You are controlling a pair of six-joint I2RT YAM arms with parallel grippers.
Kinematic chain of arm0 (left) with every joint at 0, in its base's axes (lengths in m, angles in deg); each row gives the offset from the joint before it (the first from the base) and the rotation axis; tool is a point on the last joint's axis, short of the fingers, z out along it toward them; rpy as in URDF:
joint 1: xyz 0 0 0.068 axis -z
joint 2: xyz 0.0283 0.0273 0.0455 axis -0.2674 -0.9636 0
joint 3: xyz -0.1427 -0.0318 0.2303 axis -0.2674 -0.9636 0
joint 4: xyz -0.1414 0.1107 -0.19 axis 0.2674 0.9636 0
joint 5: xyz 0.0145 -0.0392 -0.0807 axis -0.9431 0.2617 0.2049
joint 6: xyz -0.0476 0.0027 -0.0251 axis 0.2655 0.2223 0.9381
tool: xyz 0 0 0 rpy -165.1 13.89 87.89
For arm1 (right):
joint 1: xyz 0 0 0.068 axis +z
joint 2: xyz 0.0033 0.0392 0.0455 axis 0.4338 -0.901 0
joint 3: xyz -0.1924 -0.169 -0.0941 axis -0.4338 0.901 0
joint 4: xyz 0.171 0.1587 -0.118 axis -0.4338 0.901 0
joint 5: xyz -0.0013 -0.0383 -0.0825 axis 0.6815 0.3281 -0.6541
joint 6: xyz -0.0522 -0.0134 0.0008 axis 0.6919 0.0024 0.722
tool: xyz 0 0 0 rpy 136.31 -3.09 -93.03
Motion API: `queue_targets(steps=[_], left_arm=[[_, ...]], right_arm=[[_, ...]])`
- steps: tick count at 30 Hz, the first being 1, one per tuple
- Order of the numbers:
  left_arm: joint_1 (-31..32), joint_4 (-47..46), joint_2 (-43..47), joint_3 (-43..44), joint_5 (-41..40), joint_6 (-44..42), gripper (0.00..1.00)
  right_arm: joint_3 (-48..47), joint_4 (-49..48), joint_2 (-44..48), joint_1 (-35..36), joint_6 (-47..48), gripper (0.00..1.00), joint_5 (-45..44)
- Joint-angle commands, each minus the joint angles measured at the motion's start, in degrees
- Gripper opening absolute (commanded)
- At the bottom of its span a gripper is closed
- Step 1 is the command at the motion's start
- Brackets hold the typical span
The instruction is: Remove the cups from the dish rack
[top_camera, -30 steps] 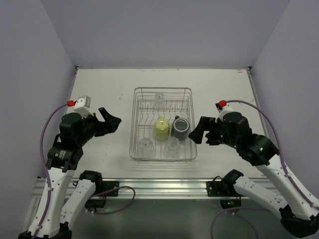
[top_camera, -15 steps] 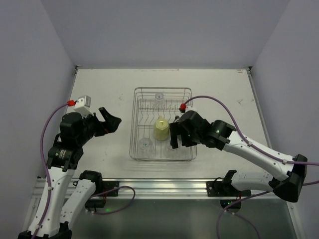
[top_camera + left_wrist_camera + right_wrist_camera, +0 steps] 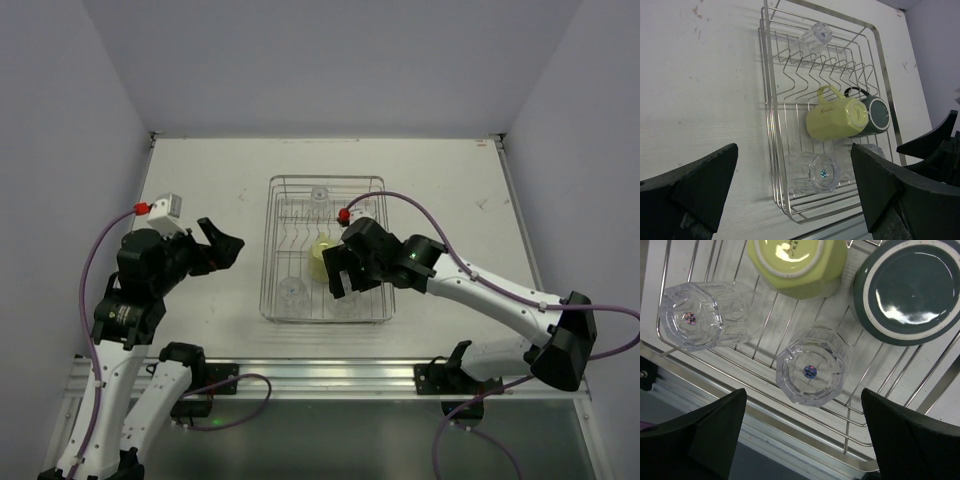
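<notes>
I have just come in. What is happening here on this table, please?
Two robot arms are emptying a wire dish rack. The right tool hovers open above a clear tumbler at the rack's near end, beside the yellow cup and the dark mug, holding nothing. The left tool hangs open over the table, left of the rack. The near-left tumbler and the far tumbler lie in the rack too; nothing is unloaded yet.

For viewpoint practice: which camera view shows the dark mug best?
Right wrist: the dark mug is large and close. Left wrist shows it smaller, partly behind the yellow cup; overhead, the right arm hides it.
</notes>
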Motion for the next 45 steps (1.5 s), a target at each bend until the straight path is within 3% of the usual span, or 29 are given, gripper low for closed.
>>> queue_targets(steps=[1,23,31,38,41,44,45], left_arm=[[0.17,0.24,0.84,-0.07,4.16,-2.35,0.99],[0.17,-0.81,0.84,-0.6,7.15,-2.87,1.0],[0.17,-0.46,0.31,-0.16,7.5,-3.75,1.0],[0.17,-0.72,-0.04,-0.51,7.85,-3.58,1.0],[0.17,-1.16,-0.21,-0.69,8.29,-3.4,1.0],[0.17,-2.04,-0.83,-0.43,9.87,-3.05,0.99],[0.17,-2.39,-1.0,-0.43,10.75,-2.62,0.99]], right_arm=[[-0.51,-3.07,1.04,0.15,4.73,0.99,1.92],[1.78,-5.44,-8.62,0.24,7.55,0.98,4.12],[2.74,-5.88,-10.56,-0.03,8.08,0.9,3.94],[3.71,-6.14,-10.29,-1.17,8.43,0.77,3.41],[3.62,-6.67,-10.29,-1.96,8.78,0.61,3.85],[2.75,-6.67,-10.47,-2.14,8.17,0.25,3.5],[2.22,-6.67,-10.3,-2.22,7.82,0.0,3.33]])
